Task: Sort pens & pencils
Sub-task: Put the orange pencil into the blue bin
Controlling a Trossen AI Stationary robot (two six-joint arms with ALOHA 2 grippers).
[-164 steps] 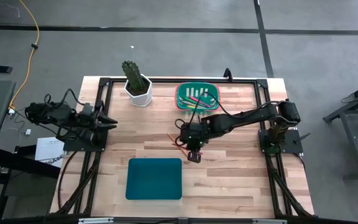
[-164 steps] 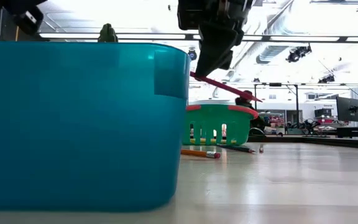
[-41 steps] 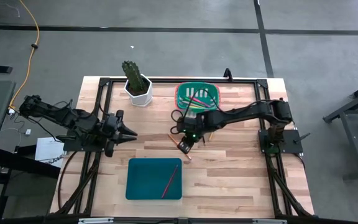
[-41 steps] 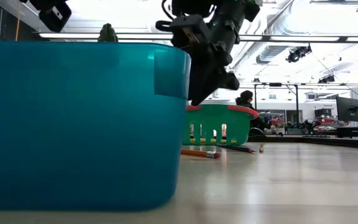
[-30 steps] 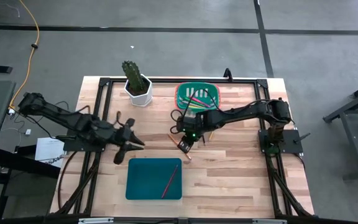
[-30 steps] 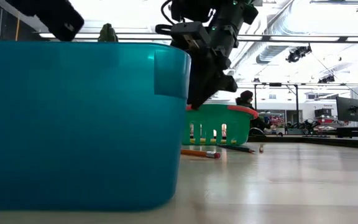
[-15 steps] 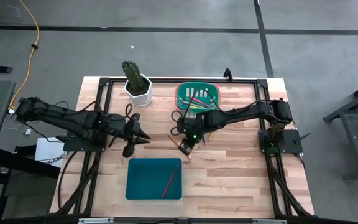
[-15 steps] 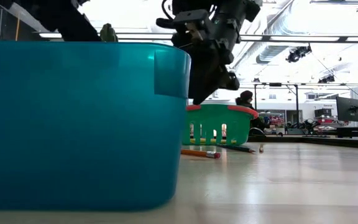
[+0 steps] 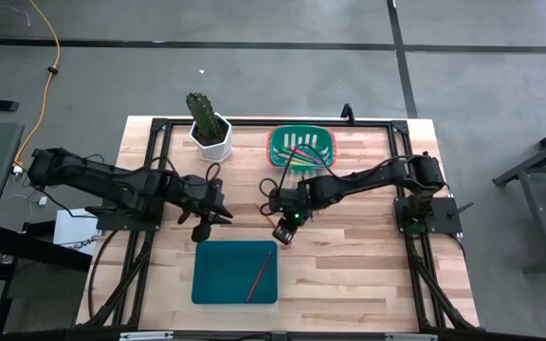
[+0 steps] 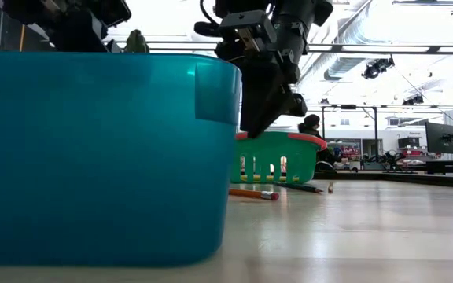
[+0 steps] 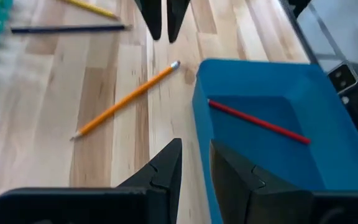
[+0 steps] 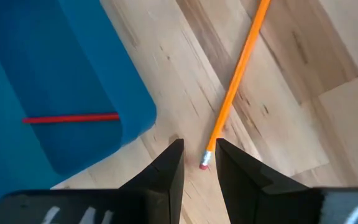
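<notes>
My right gripper (image 12: 199,163) poised over eraser end of orange pencil (image 12: 235,84), jaws slightly parted, nothing held. Left gripper (image 11: 194,163) empty too, jaws narrowly parted, at blue bin's (image 9: 214,275) 11 o'clock corner. One red pencil (image 9: 259,276) inside smooth bin. Pens (image 9: 301,143) in slatted green basket (image 9: 276,152), 12 o'clock. Dark blue and yellow pencils on the wood nearby.

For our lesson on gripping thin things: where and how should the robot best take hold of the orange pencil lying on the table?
Probably at the eraser end of the orange pencil, from straight above. It lies flat on the wooden table, and the right pincer already hovers above that end.
</notes>
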